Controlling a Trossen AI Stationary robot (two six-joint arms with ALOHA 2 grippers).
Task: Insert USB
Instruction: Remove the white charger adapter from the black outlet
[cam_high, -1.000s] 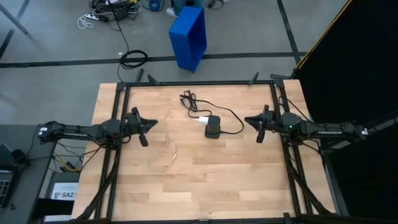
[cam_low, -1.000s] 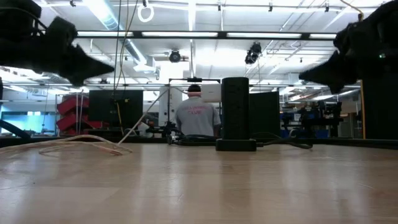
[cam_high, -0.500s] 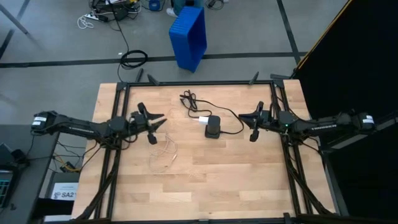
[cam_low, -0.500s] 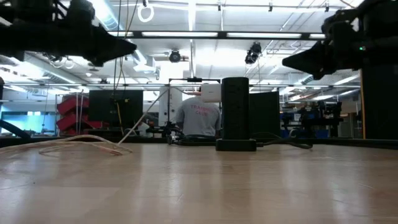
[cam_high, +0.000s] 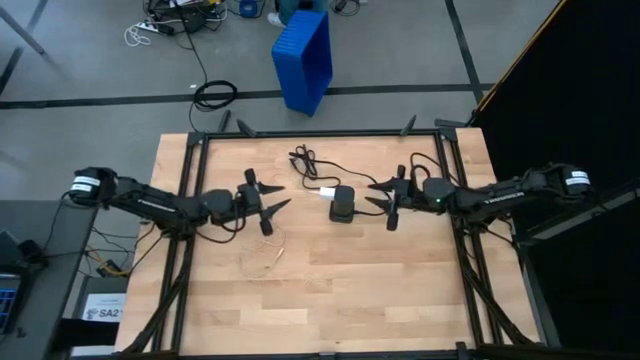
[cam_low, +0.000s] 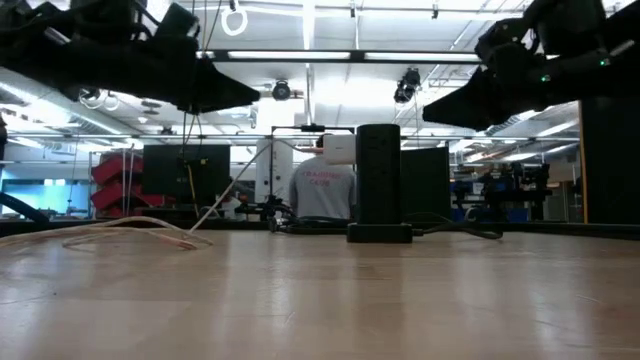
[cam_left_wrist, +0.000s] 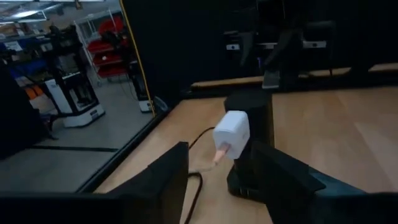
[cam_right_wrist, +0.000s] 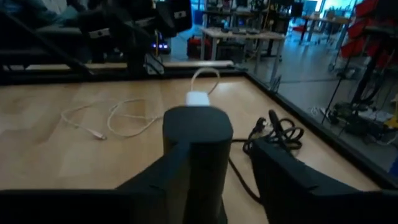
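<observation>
Black power tower (cam_high: 342, 205) is standing upright on the wooden table (cam_high: 330, 290), in the middle between the left and right edges and nearer the far edge than the near one. White charger block (cam_high: 325, 193) is sitting plugged into the tower's side that faces the left arm, clearly seen in the left wrist view (cam_left_wrist: 231, 133). A black power cord (cam_high: 305, 160) is running from the tower's base toward the far edge and lying in a loose coil there.

White USB cable (cam_high: 268, 245) is lying slack on the table, left of the tower toward the left edge, one end plugged into the charger; its other plug end is showing in the right wrist view (cam_right_wrist: 99, 134), flat on the wood.

Left gripper (cam_high: 270, 208) is hanging above the table between the tower and the left edge, over the far part of the cable loop, fingers spread apart, gripping nothing. Right gripper (cam_high: 377, 193) is hanging just beside the tower on its right side, fingers spread too, empty; not touching the tower as far as the high view shows.

Low view: a person (cam_low: 323, 190) is standing with their back turned, in the room behind the table, partly hidden by the tower (cam_low: 379, 180).
</observation>
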